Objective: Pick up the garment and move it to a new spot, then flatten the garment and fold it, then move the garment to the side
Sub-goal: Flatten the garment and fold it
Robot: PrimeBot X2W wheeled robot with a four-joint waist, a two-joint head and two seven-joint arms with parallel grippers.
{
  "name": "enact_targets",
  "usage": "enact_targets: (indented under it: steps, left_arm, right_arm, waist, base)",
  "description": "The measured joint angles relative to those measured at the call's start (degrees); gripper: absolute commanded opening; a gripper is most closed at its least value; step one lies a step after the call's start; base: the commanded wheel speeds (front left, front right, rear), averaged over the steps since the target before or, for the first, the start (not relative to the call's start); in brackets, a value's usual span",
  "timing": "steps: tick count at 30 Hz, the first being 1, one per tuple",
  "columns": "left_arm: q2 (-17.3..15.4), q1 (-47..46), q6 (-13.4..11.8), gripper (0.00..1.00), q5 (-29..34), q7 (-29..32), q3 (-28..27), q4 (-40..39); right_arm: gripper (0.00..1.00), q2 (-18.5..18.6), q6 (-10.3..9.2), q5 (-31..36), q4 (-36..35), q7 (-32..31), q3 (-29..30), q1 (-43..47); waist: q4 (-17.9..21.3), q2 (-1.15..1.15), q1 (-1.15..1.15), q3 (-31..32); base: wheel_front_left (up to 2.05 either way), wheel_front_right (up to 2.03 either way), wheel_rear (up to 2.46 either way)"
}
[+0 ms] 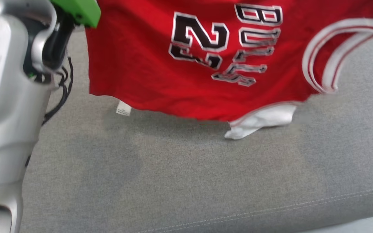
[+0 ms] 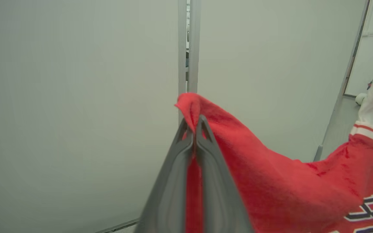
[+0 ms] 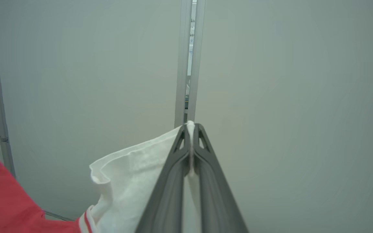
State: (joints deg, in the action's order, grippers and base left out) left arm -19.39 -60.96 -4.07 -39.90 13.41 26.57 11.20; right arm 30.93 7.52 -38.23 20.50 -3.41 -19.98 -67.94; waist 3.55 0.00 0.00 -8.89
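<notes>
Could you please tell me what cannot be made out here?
Head view: the jersey is cut off by the top edge.
Head view: the second digit is creased and blurred.
Head view: the label is too small to read.
Left wrist view: the lettering is cut by the corner.

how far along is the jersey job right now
Pick-up looks done: the left hand is shut on a red corner of the jersey, the right hand on its white fabric, and it hangs spread over the grey cushion. In hand: carrying it to a spot. Left: laying it flat, folding it, moving it aside.
</notes>
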Motion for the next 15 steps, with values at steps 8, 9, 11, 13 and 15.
enact_targets:
  steps: [8,9,11,13,15]
  left_arm:
    - [4.8,-12.5,2.0,0.0,-0.5,-2.8,-0.6,21.2]
    - [5.5,-13.9,2.1,0.0,-0.4,-3.6,-0.8,23.9]
    - [6.4,-16.9,2.4,0.0,-0.4,-4.9,-1.2,28.6]
    - [7.4,-19.8,2.5,0.0,-0.4,-6.6,-1.7,32.8]
    - [8.7,-24.3,2.5,0.0,-0.5,-9.2,-2.5,37.4]
  right_arm:
    - [0.0,-4.2,-0.02,-2.7,14.2,2.7,-4.2,-12.5]
    - [0.0,-4.7,-0.02,-3.2,15.9,3.4,-4.6,-14.0]
    - [0.0,-5.6,-0.01,-4.1,19.4,4.9,-4.9,-17.0]
    - [0.0,-6.3,-0.01,-5.0,23.4,6.7,-4.2,-20.0]
    - [0.0,-7.3,-0.03,-5.1,28.6,9.5,-3.3,-25.2]
  waist:
    - [-0.4,0.0,0.0,-4.0]
    - [-0.5,0.0,0.01,-4.4]
    - [-0.8,0.0,0.01,-5.2]
    - [-1.3,0.0,0.01,-5.8]
    - [-2.1,0.0,0.01,-6.8]
  base:
    - [0.0,0.0,0.0]
    - [0.0,0.0,0.0]
    - [0.0,0.0,0.0]
    - [0.0,0.0,0.0]
    - [0.0,0.0,0.0]
